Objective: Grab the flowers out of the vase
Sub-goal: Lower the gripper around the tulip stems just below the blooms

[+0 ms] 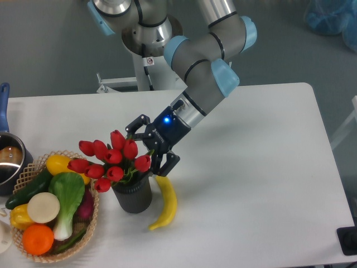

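Red tulip flowers stand in the dark ribbed vase on the white surface, between a wicker basket and a yellow banana. Claw status: fingers spread, positioned just beside the right-hand buds, gripping nothing. Completed: approach only. Remaining: closure on the bunch, then extraction.

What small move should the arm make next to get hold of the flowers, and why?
Probably ease a little further left and down, then close. The gripper is open, its jaws beside the right edge of the flowers, which stand in the vase, ungripped.
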